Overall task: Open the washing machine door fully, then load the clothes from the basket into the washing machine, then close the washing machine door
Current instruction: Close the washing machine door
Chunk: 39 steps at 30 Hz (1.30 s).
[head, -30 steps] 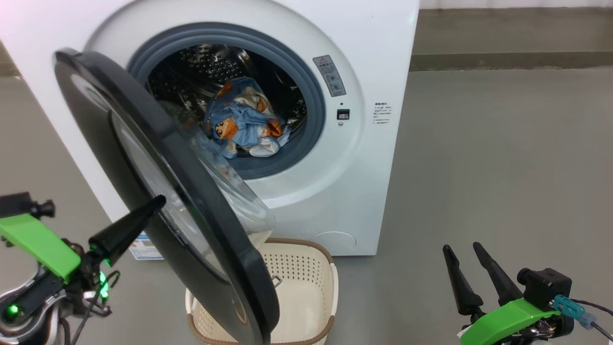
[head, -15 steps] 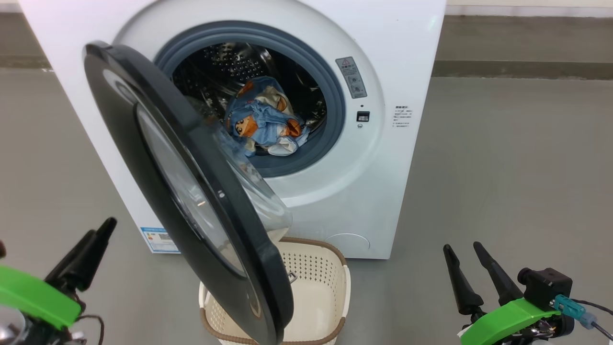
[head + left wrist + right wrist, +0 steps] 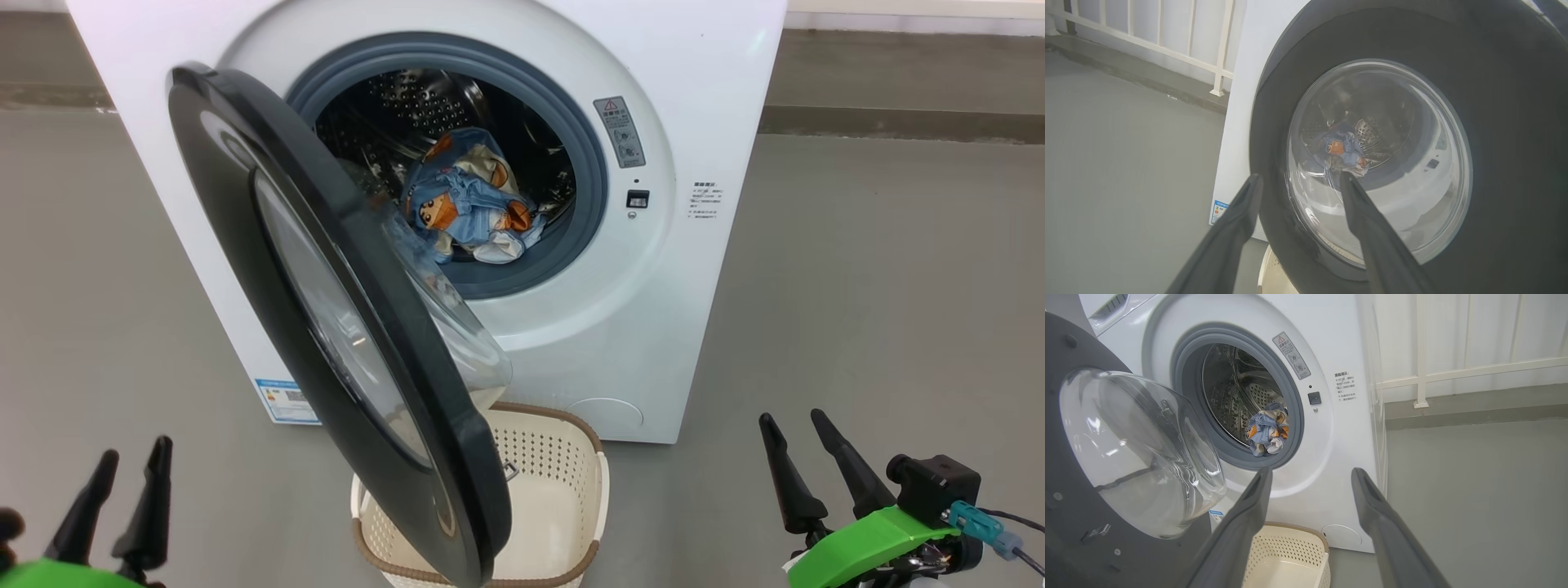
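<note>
The left gripper's [image 3: 136, 447] fingers are spread and empty, with the half-open washing machine door [image 3: 269, 269] beyond their tips. The right gripper's [image 3: 790, 415] fingers are apart, with the basket [image 3: 547, 457] to their left.

The washing machine [image 3: 718, 98] stands on the floor [image 3: 882, 310] facing the robot, its door [image 3: 269, 269] swung out from the left side of the opening and hanging over the basket [image 3: 571, 490], which sits on the floor just before the machine's base. The clothes [image 3: 465, 216] lie inside the drum, near its front lip. The left gripper [image 3: 137, 447] sits low and left of the door, apart from it, and the right gripper [image 3: 790, 416] low and right of the basket, well apart from the machine.
</note>
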{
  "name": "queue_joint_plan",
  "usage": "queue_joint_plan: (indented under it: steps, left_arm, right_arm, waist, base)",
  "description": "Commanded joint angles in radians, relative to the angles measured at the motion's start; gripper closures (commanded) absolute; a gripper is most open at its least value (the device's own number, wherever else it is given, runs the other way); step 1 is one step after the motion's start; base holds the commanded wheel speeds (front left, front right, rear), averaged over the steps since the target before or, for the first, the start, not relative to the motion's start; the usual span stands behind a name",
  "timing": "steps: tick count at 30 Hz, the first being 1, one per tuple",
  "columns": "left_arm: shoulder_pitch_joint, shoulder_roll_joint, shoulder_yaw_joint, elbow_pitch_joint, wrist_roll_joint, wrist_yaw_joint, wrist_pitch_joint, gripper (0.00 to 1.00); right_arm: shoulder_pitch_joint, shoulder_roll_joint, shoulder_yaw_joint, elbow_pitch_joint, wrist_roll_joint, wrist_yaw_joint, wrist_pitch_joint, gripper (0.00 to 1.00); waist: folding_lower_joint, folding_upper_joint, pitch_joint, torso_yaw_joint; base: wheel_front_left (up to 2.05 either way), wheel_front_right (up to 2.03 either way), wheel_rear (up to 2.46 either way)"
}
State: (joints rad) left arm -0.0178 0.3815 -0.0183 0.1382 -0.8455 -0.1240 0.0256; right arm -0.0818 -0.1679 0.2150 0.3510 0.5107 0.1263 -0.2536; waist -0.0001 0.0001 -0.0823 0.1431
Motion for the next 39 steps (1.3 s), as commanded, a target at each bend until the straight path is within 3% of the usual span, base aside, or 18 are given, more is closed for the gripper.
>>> queue_joint_plan:
  steps: [1, 7, 14, 39]
  left_arm:
    - [-0.026, 0.04, 0.028, -0.011, 0.035, -0.006, -0.034, 0.0]
    - [-0.007, 0.056, -0.015, 0.044, 0.143, -0.006, -0.167, 0.0]
    - [-0.006, 0.06, -0.032, 0.084, 0.206, 0.005, -0.23, 0.0]
    - [-0.009, 0.057, -0.053, 0.113, 0.239, 0.03, -0.259, 0.0]
  right_arm:
    - [-0.016, -0.014, 0.012, -0.026, 0.016, 0.004, -0.008, 0.0]
    - [-0.014, -0.017, 0.011, -0.03, 0.015, 0.004, -0.008, 0.0]
    - [-0.008, -0.018, 0.004, -0.032, 0.018, 0.004, -0.008, 0.0]
    - [-0.008, -0.016, 0.001, -0.034, 0.01, 0.004, -0.008, 0.0]
  waist:
    - [0.0001, -0.0001, 0.0, 0.001]
    - [0.0001, -0.0001, 0.0, 0.004]
    - [0.0001, -0.0001, 0.0, 0.003]
    - [0.0001, -0.0001, -0.004, -0.005]
  base:
    - [0.0, 0.0, 0.0]
    - [0.0, 0.0, 0.0]
    - [0.0, 0.0, 0.0]
    - [0.0, 0.0, 0.0]
